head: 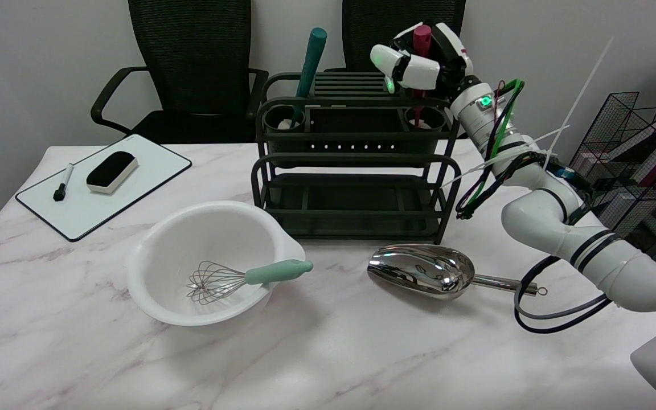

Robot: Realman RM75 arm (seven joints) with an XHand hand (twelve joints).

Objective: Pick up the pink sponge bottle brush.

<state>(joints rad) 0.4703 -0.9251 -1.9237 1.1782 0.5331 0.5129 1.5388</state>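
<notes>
The pink sponge bottle brush [421, 40] stands upright in the right cup of the dark rack [354, 171], its dark pink handle sticking up. My right hand [419, 60] is wrapped around the top of that handle, fingers curled in front of it and gripping it. Below the hand the thin stem [417, 111] runs down into the cup; the sponge end is hidden inside. The arm reaches in from the lower right.
A teal-handled brush [311, 62] stands in the rack's left cup. In front are a white bowl [160, 285] holding a whisk [242, 278], and a metal scoop [425, 270]. A whiteboard [151, 162] with eraser and marker lies far left. A wire basket [630, 154] stands at right.
</notes>
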